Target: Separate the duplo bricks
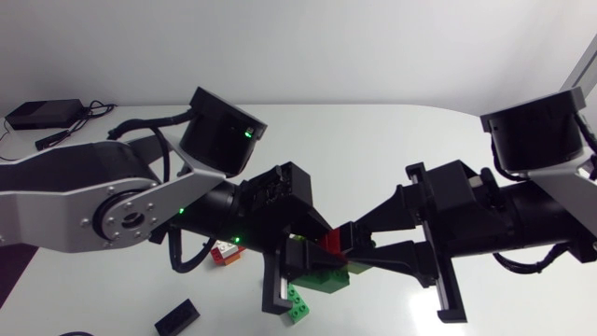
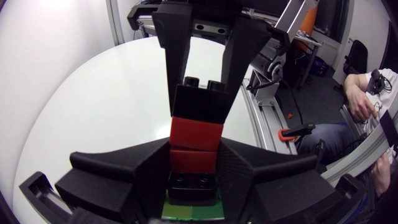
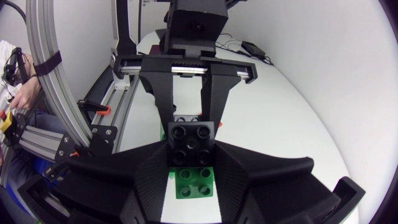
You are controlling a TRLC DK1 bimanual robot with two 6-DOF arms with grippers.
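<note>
Stack (image 2: 196, 134) of black and red duplo bricks bridges both claws: left claw (image 2: 194, 168) clenched on one black end, right claw (image 3: 189, 149) clenched on the other. Probably light, rigid, slick plastic; hold the flat sides and pull straight apart

Both arms meet at brick stack (image 1: 325, 277). Left gripper (image 1: 310, 258) clamped on one end, right gripper (image 1: 352, 249) pinching opposite end.

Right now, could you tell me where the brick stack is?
In the head view, near the middle, the brick stack is clamped between the left gripper and the right gripper.
</note>
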